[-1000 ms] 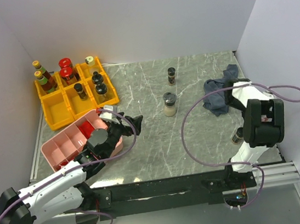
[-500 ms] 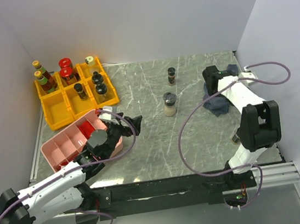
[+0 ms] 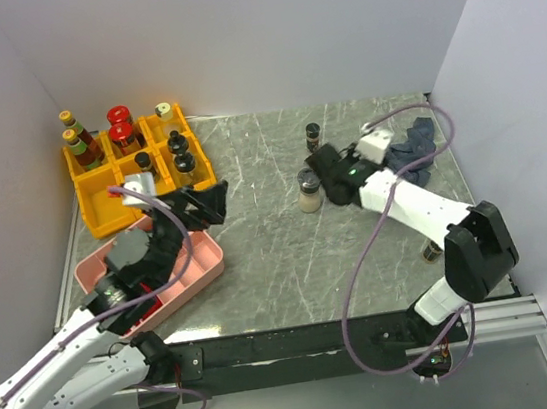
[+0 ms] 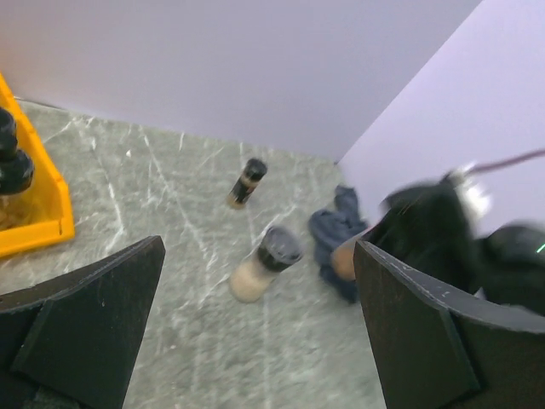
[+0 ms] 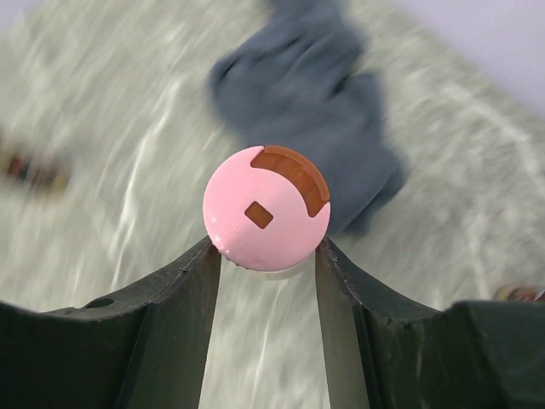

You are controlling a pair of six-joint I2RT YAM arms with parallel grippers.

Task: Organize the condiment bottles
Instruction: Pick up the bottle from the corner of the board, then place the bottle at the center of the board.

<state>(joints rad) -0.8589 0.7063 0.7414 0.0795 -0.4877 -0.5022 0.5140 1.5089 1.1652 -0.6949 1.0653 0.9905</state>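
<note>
Condiment bottles (image 3: 124,133) are mostly racked in yellow bins (image 3: 103,215), three are left on the surface (image 3: 280,254), a pink-lidded shaker (image 5: 266,209) is clamped in the right claw (image 5: 266,247), and the left claw (image 3: 213,202) is held apart.

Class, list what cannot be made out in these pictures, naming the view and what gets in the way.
- Right wrist view: the pink-capped bottle in the right tool shows only its cap; its body is hidden beneath.
- Top view: the left arm covers most of the pink tray, hiding its contents.
- Top view: the jar beside the right arm has a label too small to read.
</note>
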